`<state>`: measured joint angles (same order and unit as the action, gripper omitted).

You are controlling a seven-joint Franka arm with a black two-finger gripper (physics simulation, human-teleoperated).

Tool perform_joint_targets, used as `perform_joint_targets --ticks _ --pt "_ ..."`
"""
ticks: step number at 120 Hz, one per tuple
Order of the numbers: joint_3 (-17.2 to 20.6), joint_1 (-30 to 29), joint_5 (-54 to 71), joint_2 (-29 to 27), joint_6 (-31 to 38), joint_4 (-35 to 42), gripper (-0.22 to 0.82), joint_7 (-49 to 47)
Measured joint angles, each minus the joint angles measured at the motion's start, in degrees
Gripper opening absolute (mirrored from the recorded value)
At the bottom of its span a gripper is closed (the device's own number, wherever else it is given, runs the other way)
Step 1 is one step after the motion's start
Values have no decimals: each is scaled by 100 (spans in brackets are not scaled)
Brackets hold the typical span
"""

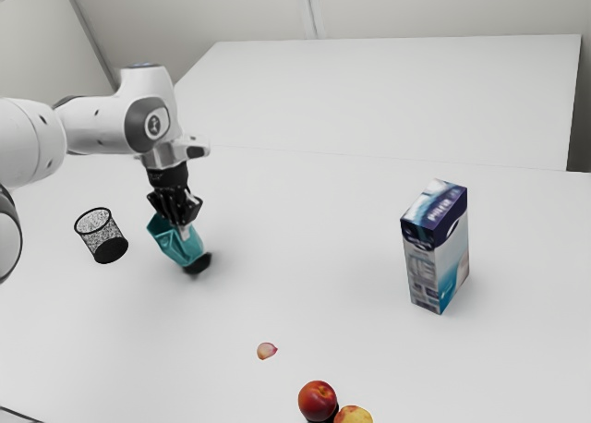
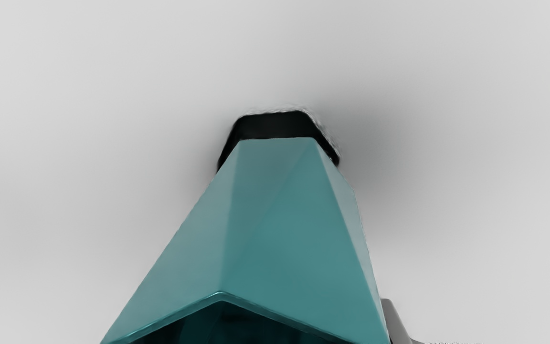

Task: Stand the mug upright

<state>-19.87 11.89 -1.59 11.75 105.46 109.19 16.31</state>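
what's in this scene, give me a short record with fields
mug: teal with a black base, looks tilted rather than upright
gripper: at the mug, near its open end
mesh cup: black, toward the exterior view's left from the mug
carton: white and blue, standing at the exterior view's right
fruit: one red, one yellow and red, side by side
small item: pinkish, between mug and fruit
surface: white table

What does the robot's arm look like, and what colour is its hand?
The arm is white and rounded, with dark grey patches. One patch has a pale circle with a dark mark inside. The hand is mostly black.
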Motion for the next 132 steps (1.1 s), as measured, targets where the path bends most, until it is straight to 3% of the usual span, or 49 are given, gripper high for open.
perform_joint_targets --ticks 53,99,120,132 --pt "-15 193 308 54 -85 -13 -18 -791" --pt "-15 228 358 529 -131 -190 -18 -1110" --pt "-23 227 280 533 -162 -194 20 -1180" --pt "-34 224 252 510 -175 -259 35 -1189"
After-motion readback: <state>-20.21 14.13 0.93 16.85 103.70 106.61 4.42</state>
